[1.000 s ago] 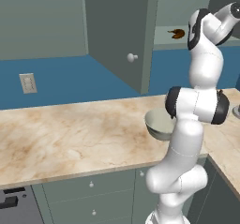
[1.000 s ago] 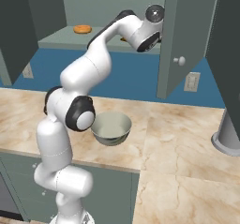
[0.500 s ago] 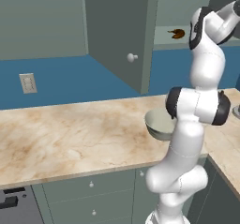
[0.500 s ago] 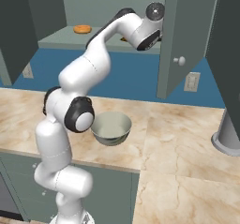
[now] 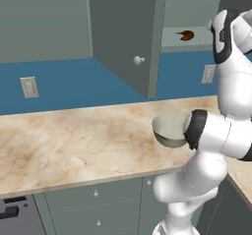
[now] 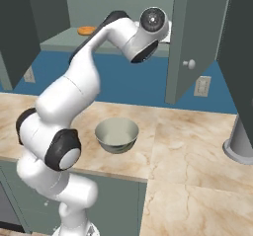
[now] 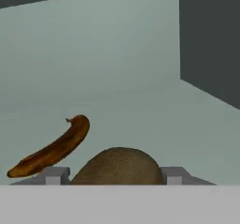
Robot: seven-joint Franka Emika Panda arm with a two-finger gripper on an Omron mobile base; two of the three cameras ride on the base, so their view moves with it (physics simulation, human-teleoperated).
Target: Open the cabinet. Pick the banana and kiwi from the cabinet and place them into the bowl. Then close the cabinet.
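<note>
On the cabinet [image 5: 129, 37] shelf, in the hand view, the banana [image 7: 50, 149] is seen at the left, lying apart from the kiwi [image 7: 118, 167], which sits low and central between the two fingertips of the gripper [image 7: 111, 176]. The fingertips stand just beside the kiwi's flanks on either side, so the jaws are judged clamped on the fruit, or all but. The step in hand is taken to be the picking of the kiwi, with the cabinet already open and the banana not yet fetched. What is called for next, by this judgement, is a lift clear of the shelf edge, a withdrawal past the open door, and a descent to the bowl [image 6: 116, 134]. The bowl is set near the front edge of the marbled counter [image 5: 74, 140], beside the arm's lower joint. A blue wall with pale outlets [image 5: 29, 87] is seen behind, and drawer fronts [image 5: 96, 204] below the counter.
</note>
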